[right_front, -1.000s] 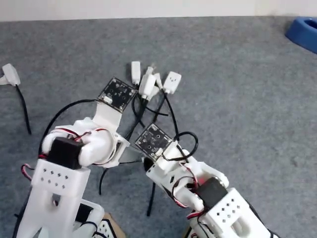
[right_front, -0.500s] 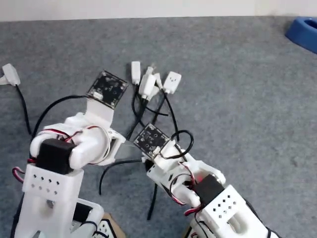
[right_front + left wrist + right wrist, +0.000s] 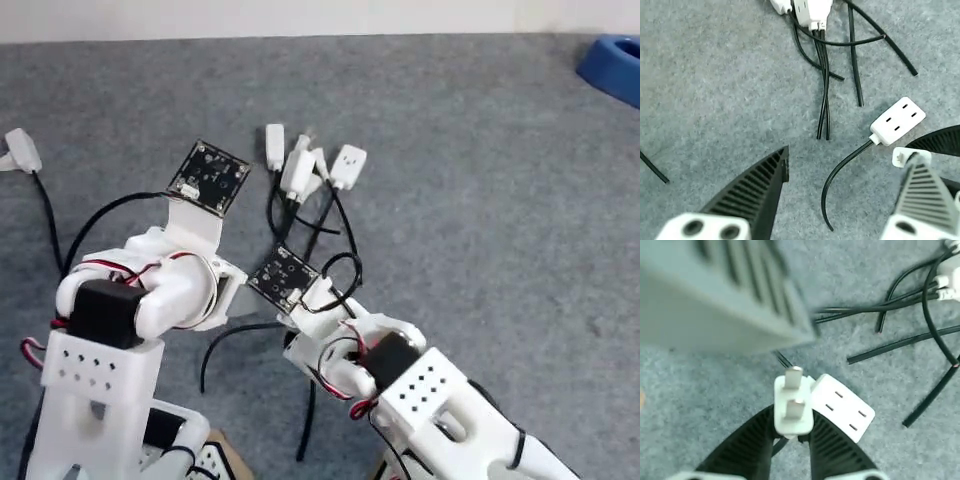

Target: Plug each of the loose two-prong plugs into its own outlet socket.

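Soft, even light covers the grey carpet (image 3: 480,200), with faint shadows beneath the cables (image 3: 823,100).

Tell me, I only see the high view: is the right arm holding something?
Observer: Yes. The right gripper is shut on a plug, with the prongs pointing away from it.
Operator: Where's a socket for it?
Observer: A white socket lies on the carpet right beside the plug, slots facing up.
Operator: What about the left one?
Observer: The left gripper is open above the carpet and holds nothing.
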Motion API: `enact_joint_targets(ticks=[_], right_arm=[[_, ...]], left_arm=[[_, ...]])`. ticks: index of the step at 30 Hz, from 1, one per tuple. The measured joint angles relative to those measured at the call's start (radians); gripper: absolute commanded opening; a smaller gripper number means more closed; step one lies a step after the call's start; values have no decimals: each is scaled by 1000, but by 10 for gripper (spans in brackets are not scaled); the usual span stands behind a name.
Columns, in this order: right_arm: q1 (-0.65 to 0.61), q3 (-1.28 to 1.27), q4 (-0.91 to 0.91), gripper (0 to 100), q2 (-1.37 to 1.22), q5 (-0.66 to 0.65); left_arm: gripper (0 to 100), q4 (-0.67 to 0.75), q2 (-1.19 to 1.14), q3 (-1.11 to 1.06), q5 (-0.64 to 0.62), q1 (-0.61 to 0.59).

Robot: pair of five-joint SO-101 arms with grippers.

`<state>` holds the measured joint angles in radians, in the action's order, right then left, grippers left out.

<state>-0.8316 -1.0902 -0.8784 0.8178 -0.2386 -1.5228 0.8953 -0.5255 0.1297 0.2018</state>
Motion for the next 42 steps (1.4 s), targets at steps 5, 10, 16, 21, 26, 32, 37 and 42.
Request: enact_joint_targets(ticks=[5,10,16,21,26,32,37,42], right_arm=[[-2,18,-6,7,-15,18],[-12,9,57,7,-18,92],[-17,-25,176,7,-21,224],[12,-25,186,7,-21,284],[18,-25,186,7,-21,295],[18,-9,84,7,28,296],[18,-9,25,7,133,253],[18,-3,-44,7,190,190]], left_arm=[[364,63,0,-64,-2,-2],[364,109,2,-104,-38,-2],[364,183,-2,-192,-155,28],[364,252,0,-229,-186,37],[364,290,2,-273,-201,34],[364,466,0,-430,-199,-38],[364,543,0,-468,-183,-84],[364,548,0,-468,-180,-89]])
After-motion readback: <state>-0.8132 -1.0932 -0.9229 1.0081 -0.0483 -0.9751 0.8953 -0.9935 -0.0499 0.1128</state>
